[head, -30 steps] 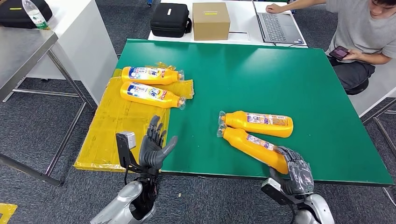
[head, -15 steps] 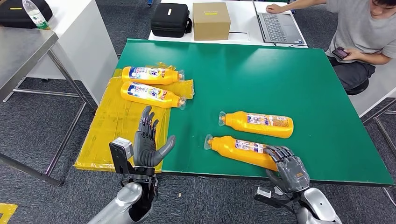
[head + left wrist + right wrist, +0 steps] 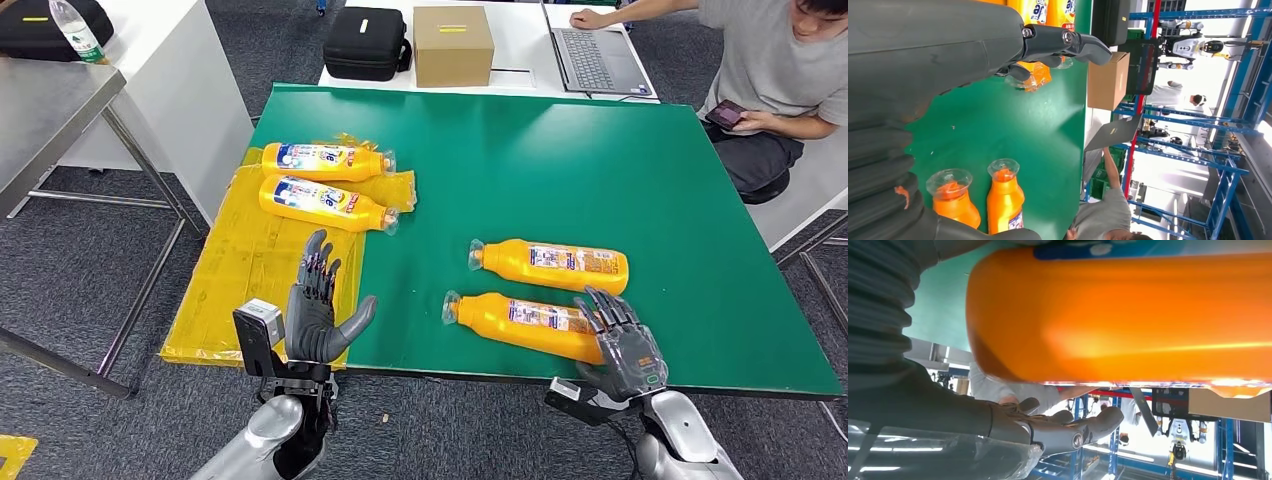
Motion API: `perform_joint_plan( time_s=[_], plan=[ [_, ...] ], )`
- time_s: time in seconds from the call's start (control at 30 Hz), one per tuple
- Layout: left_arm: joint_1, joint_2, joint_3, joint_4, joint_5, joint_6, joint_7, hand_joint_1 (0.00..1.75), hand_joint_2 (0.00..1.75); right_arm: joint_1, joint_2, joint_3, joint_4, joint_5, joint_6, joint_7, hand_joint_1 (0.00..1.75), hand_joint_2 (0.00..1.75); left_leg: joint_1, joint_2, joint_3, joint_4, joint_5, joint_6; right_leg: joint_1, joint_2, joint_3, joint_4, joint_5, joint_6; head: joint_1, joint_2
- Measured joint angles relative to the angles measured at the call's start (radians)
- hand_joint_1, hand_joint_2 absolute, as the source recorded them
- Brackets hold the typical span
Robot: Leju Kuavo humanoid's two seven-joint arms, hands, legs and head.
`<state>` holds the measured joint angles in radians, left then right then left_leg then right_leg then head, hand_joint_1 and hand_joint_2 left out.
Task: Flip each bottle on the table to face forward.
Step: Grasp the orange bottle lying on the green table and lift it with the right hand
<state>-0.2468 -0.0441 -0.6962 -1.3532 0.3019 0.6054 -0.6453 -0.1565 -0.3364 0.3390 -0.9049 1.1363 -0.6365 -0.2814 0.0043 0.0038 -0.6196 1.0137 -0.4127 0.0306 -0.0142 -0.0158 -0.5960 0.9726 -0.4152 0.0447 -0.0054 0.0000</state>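
The green worktop [image 3: 560, 150] carries four orange bottles lying flat. Two rest on yellow sheeting [image 3: 250, 260] at the left; two lie parallel nearer the right. The right hand [image 3: 622, 345], fingers spread, touches the nearest bottle [image 3: 525, 322] at its base. The left hand [image 3: 315, 305] hovers spread and empty over the near edge. A person [image 3: 770, 70] sits beyond the far corner.

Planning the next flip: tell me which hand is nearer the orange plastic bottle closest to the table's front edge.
Right. The right hand is at the base end of the orange plastic bottle, fingers spread. The left hand hovers open off its cap end, well apart.
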Motion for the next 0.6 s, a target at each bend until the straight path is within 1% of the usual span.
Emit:
perform_joint_plan(
  time_s=[0.17, 0.4, 0.5, 0.6],
  plan=[
    [0.002, 0.001, 0.000, -0.003, -0.006, -0.001, 0.004, 0.00, 1.75, -0.003, -0.003, 0.009, 0.000, 0.012, 0.002, 0.016, 0.00, 1.75, 0.000, 0.000, 0.000, 0.000, 0.000, 0.001, 0.000, 0.000, 0.000, 0.000, 0.000, 0.000, 0.000, 0.000],
    [0.003, 0.001, 0.001, -0.007, -0.027, -0.010, 0.016, 0.00, 1.75, 0.003, -0.008, 0.022, -0.033, 0.076, 0.010, 0.064, 0.00, 1.75, 0.000, 0.000, 0.001, 0.000, 0.000, 0.001, 0.000, 0.000, 0.001, 0.000, 0.000, 0.000, 0.000, 0.000],
    [0.005, 0.001, 0.002, -0.008, -0.034, -0.012, 0.019, 0.00, 1.75, 0.013, -0.009, 0.026, -0.060, 0.082, 0.034, 0.071, 0.00, 1.75, 0.000, 0.000, 0.001, 0.000, 0.001, 0.001, 0.000, 0.000, 0.001, 0.000, 0.000, 0.000, 0.000, 0.000],
    [0.009, 0.001, 0.004, -0.013, -0.041, -0.017, 0.020, 0.00, 1.75, 0.028, -0.010, 0.028, -0.105, 0.070, 0.079, 0.076, 0.00, 1.75, 0.000, 0.000, 0.001, 0.000, 0.000, 0.001, 0.000, 0.000, 0.001, 0.000, 0.000, 0.000, 0.000, 0.000]
  ],
)
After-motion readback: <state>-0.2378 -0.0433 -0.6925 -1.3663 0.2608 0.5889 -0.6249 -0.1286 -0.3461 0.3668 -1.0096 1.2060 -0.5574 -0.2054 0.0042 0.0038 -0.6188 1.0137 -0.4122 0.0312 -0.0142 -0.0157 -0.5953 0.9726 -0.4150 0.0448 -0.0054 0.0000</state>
